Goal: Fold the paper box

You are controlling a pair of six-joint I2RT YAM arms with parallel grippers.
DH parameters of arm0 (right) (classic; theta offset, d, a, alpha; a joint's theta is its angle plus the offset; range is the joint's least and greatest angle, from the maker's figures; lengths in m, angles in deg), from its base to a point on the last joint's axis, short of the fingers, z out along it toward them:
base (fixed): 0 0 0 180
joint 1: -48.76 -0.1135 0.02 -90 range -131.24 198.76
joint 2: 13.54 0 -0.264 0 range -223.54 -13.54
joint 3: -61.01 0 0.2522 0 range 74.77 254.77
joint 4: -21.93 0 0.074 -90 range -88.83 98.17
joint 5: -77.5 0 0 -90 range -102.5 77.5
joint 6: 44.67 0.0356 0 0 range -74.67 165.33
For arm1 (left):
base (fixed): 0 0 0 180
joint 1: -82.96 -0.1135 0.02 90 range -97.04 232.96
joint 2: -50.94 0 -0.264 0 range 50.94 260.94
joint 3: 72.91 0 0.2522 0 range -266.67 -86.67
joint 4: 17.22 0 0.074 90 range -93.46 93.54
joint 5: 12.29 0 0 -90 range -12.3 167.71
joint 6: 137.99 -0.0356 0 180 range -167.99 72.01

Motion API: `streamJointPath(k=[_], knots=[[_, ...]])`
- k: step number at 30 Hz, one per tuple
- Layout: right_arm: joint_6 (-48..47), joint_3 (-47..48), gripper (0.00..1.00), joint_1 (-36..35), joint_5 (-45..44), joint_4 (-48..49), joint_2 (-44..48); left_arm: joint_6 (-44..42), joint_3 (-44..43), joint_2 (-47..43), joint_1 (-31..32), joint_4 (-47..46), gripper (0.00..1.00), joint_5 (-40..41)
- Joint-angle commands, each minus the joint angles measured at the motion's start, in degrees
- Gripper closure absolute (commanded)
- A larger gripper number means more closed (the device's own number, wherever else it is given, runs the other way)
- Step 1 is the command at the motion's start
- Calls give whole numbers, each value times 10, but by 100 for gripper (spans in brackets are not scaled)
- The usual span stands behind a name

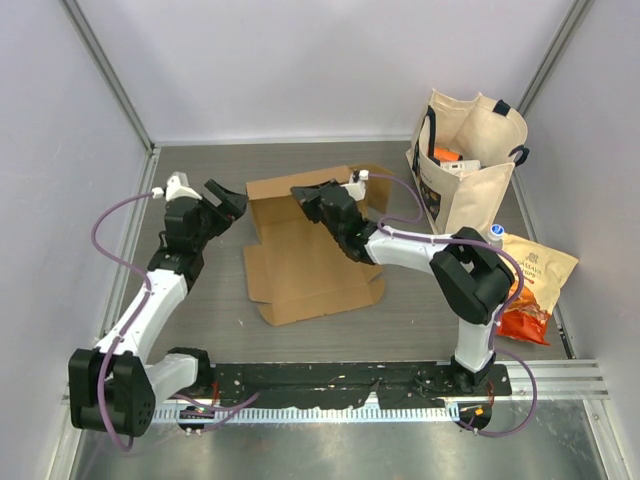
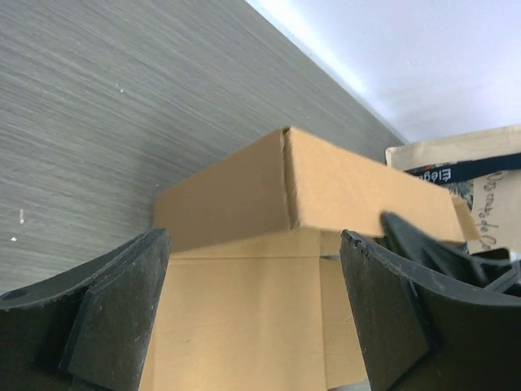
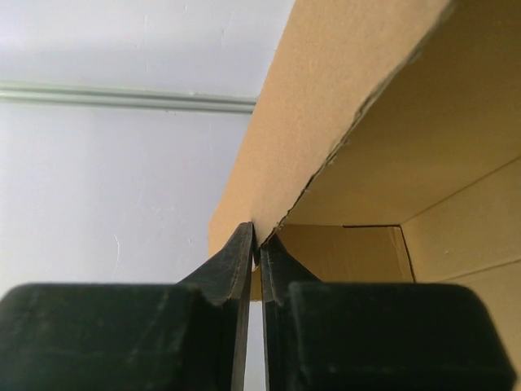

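The paper box (image 1: pixel 305 262) is a plain brown cardboard sheet lying mid-table, its far panel raised upright. My right gripper (image 1: pixel 300 194) is shut on the top edge of that raised panel; in the right wrist view the fingers (image 3: pixel 244 257) pinch the cardboard edge (image 3: pixel 326 106). My left gripper (image 1: pixel 230 200) is open and empty, just left of the box's far left corner. In the left wrist view its fingers (image 2: pixel 122 285) frame the flat base panel (image 2: pixel 244 318), with the raised wall (image 2: pixel 326 183) beyond.
A cream canvas tote bag (image 1: pixel 470 165) stands at the back right, close behind the right arm. An orange snack bag (image 1: pixel 530 285) lies at the right. Walls enclose the table at left, back and right.
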Motion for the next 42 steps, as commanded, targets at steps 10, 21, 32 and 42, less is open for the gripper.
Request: streamJointPath(k=[10, 21, 32, 42], knots=[[-97, -26, 59, -2, 21, 21, 29, -14, -54, 88, -14, -69, 20, -50], [-407, -133, 24, 95, 188, -12, 202, -98, 9, -54, 4, -28, 19, 3], [-652, -77, 26, 205, 267, -189, 224, -210, 11, 30, 213, -7, 44, 266], [-649, -98, 29, 211, 251, -162, 214, -210, 8, 118, 216, -75, 37, 308]])
